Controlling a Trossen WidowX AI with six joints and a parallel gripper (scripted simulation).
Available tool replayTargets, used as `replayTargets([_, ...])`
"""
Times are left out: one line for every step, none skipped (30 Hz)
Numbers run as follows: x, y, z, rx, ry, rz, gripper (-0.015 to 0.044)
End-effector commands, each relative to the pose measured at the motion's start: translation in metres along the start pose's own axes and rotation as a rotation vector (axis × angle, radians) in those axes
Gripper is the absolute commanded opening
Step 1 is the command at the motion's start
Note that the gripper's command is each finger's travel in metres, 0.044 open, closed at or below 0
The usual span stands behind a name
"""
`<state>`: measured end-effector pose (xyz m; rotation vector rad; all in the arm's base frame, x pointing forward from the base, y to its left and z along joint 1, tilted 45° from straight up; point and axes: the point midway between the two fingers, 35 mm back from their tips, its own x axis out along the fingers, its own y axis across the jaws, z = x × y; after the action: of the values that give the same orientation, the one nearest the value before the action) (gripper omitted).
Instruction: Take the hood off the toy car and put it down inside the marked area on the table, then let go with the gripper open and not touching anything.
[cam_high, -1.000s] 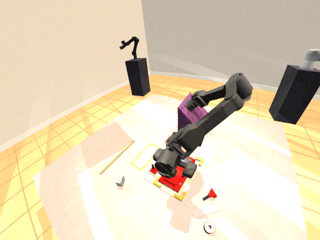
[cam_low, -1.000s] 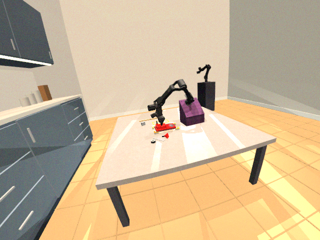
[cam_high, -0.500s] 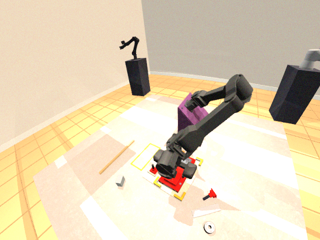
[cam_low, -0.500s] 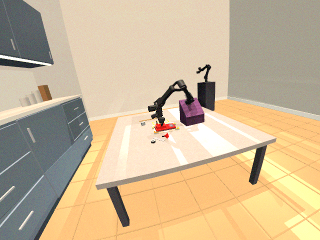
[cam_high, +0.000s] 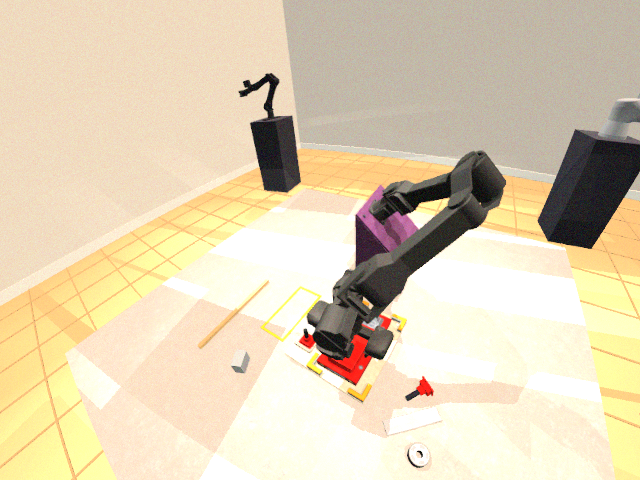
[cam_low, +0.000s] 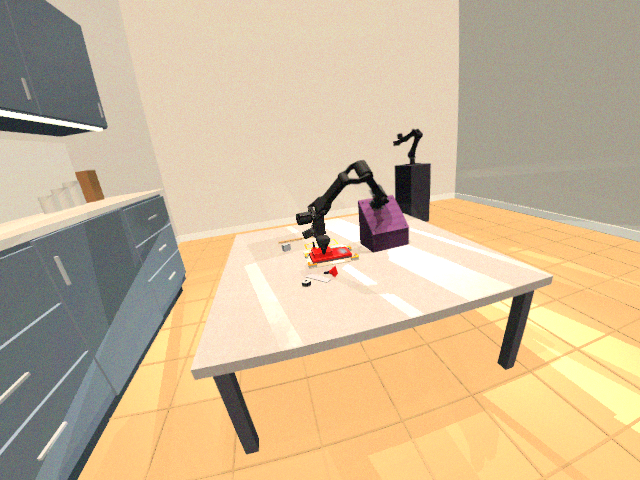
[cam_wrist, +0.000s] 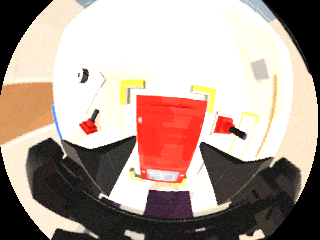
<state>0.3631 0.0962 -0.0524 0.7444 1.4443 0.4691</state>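
The red toy car (cam_high: 341, 363) (cam_low: 341, 253) (cam_wrist: 170, 122) sits between yellow corner brackets (cam_high: 359, 393) (cam_wrist: 132, 83) on a pale board. A grey-silver part shows at one end of it. I cannot clearly tell the hood's edges from the rest of the red body. My gripper (cam_low: 324, 251) (cam_wrist: 168, 142) is open and empty, low over the car, with one finger on each side in the wrist view; I cannot tell whether they touch it. The arm hides part of the car in the top view. The marked area, a yellow outline (cam_high: 281, 307) (cam_wrist: 250, 114), lies beside the board with nothing inside.
A red piece with a black peg (cam_high: 307, 341) (cam_wrist: 223, 125) stands between car and outline. Another (cam_high: 424, 387) (cam_low: 333, 271) (cam_wrist: 88, 126) lies opposite, near a white strip (cam_high: 413, 421) and a ring (cam_high: 412, 455). A grey block (cam_high: 240, 361), wooden stick (cam_high: 234, 313) and purple block (cam_low: 382, 227) are around.
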Motion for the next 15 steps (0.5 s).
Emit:
replayTargets([0.0028, -0.0002, -0.0012, 0.003, 0.003, -0.001, 0.0440])
replayTargets([0.0033, -0.0002, -0.0012, 0.003, 0.003, -0.001, 0.0440])
replayTargets([0.0038, -0.0002, -0.0012, 0.003, 0.003, 0.000, 0.0440])
replayTargets([0.0043, -0.0002, -0.0013, 0.003, 0.003, 0.000, 0.0440])
replayTargets([0.0048, -0.0002, -0.0013, 0.003, 0.003, 0.000, 0.0440])
replayTargets([0.0053, -0.0002, -0.0013, 0.003, 0.003, 0.000, 0.0440])
replayTargets([0.0058, -0.0002, -0.0013, 0.003, 0.003, 0.000, 0.0440])
replayTargets([0.0063, -0.0002, -0.0013, 0.003, 0.003, 0.000, 0.0440])
replayTargets([0.0068, -0.0002, -0.0013, 0.003, 0.003, 0.000, 0.0440])
replayTargets([0.0073, -0.0002, -0.0013, 0.003, 0.003, 0.000, 0.0440])
replayTargets([0.0078, -0.0002, -0.0013, 0.003, 0.003, 0.000, 0.0440])
replayTargets([0.0083, -0.0002, -0.0014, 0.003, 0.003, 0.000, 0.0440])
replayTargets([0.0087, -0.0002, -0.0014, 0.003, 0.003, 0.000, 0.0440])
replayTargets([0.0092, -0.0002, -0.0014, 0.003, 0.003, 0.000, 0.0440])
replayTargets([0.0097, -0.0002, -0.0014, 0.003, 0.003, 0.000, 0.0440])
